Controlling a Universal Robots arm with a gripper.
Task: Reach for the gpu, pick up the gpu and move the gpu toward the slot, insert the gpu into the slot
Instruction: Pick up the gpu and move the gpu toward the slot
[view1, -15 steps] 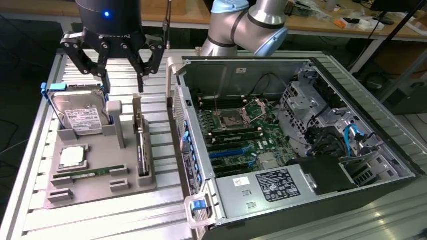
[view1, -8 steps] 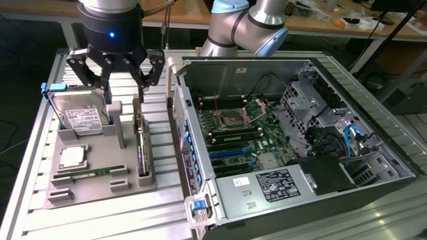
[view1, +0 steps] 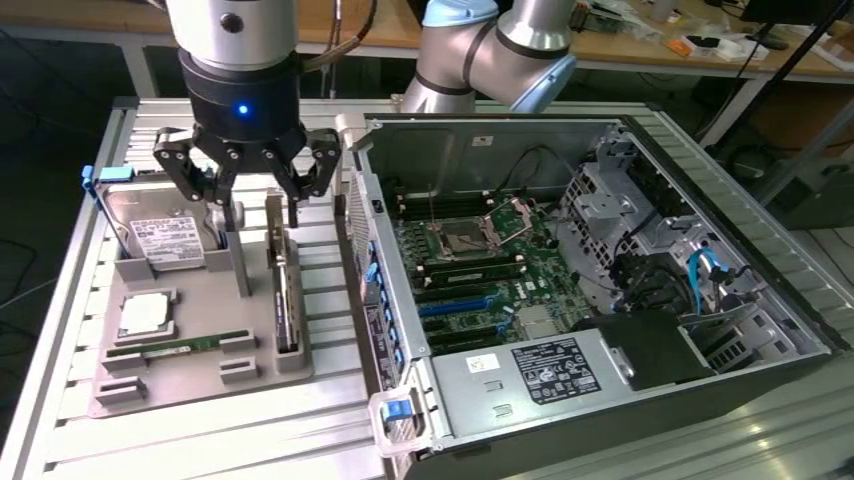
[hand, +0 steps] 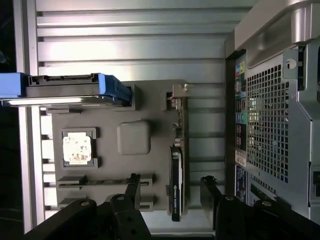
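- Grey moulded tray (view1: 187, 378) is set on the ribbed aluminium worktop (view1: 200, 440), beside the open computer case (view1: 481, 150).
- The gpu (view1: 282, 300) is held upright on its long edge in a groove of the tray, on the side nearest the case; in the wrist view the gpu (hand: 176, 165) is seen edge-on, with its silvery bracket at the far end.
- The gripper (view1: 260, 212) is positioned above the tray, over the card.
- The jaws are spread wide. In the wrist view the gripper (hand: 171, 179) is seen straddling the card, with one of the fingers (hand: 133, 186) on either side and a clear gap left to each; nothing is gripped.
- A hard drive (view1: 163, 238) with blue side rails is stood in the tray at the exterior view's left of the card.
- A processor (view1: 144, 313) is laid flat in its own recess and a slim memory stick (view1: 180, 346) is stood on its long edge between holders, nearer the camera.
- Inside the case a green motherboard (view1: 467, 265) is exposed, with blue slots (view1: 461, 305) running across it, well apart from the card.
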